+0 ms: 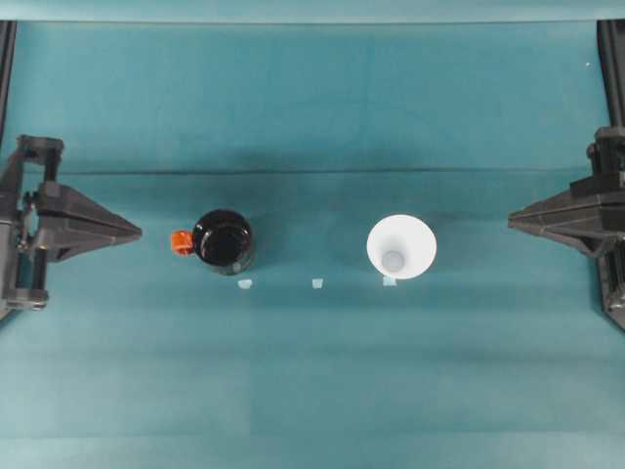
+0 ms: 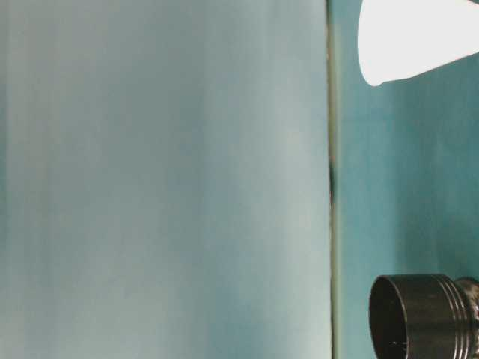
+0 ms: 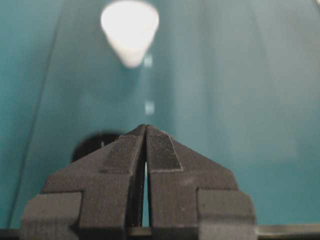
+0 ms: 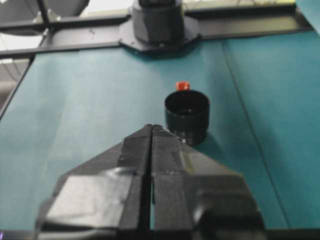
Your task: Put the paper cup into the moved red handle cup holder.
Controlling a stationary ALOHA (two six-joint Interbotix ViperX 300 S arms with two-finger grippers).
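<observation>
The paper cup point(image 1: 401, 246) is white and stands upright, rim up, right of the table's middle; it also appears in the table-level view point(image 2: 419, 37) and far ahead in the left wrist view point(image 3: 130, 30). The red handle cup holder point(image 1: 223, 239) is glossy black and stands left of middle, its red tab point(image 1: 181, 241) pointing at the left arm. It is empty point(image 4: 186, 116) point(image 2: 419, 314). My left gripper point(image 1: 137, 233) is shut and empty at the left edge, its fingers point(image 3: 125, 155) hiding part of the holder point(image 3: 92, 145). My right gripper point(image 1: 511, 223) is shut and empty at the right edge, its tips point(image 4: 152, 127) well short of the holder.
Three small pale tape marks point(image 1: 244, 284) point(image 1: 317, 283) point(image 1: 390, 281) lie on the teal cloth just in front of the cup and holder. The left arm's base point(image 4: 160, 22) and black frame rails stand at the far end in the right wrist view.
</observation>
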